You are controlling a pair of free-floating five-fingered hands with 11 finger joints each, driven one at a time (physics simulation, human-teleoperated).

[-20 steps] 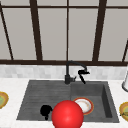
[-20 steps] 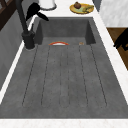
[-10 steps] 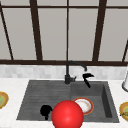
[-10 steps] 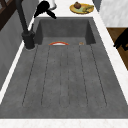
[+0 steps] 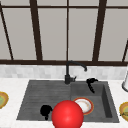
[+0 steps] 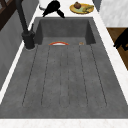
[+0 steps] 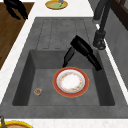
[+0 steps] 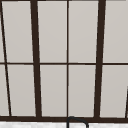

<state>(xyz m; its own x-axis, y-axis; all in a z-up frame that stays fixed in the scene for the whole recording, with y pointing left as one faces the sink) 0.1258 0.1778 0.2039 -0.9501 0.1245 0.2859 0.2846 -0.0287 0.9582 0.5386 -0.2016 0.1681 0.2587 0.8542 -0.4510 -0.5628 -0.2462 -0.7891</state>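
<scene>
My right hand (image 5: 91, 83) hovers over the back of the sink basin (image 7: 45, 82), just right of the black faucet (image 5: 68, 75). In the right side view this hand (image 7: 82, 48) is open, fingers straight and thumb spread, above the far rim of a white plate with a red-orange border (image 7: 71, 82) lying on the basin floor. My left hand (image 5: 46, 110) hangs by the sink's front edge, beside a large red ball (image 5: 67, 115) that covers part of the plate (image 5: 85, 105). In the side views the left hand (image 7: 15, 8) (image 6: 122, 40) floats off the counter's front, fingers relaxed, holding nothing.
A ribbed drainboard (image 6: 65, 80) takes up the sink's left half. Yellow dishes of food sit on the counter at the left (image 5: 1, 99) and at the right (image 5: 124, 110). A white vessel (image 5: 125, 82) stands at the back right. A small drain fitting (image 7: 38, 91) lies in the basin.
My right hand has moved right, away from the faucet, and slightly lower over the basin. The left hand, ball and plate have stayed put.
</scene>
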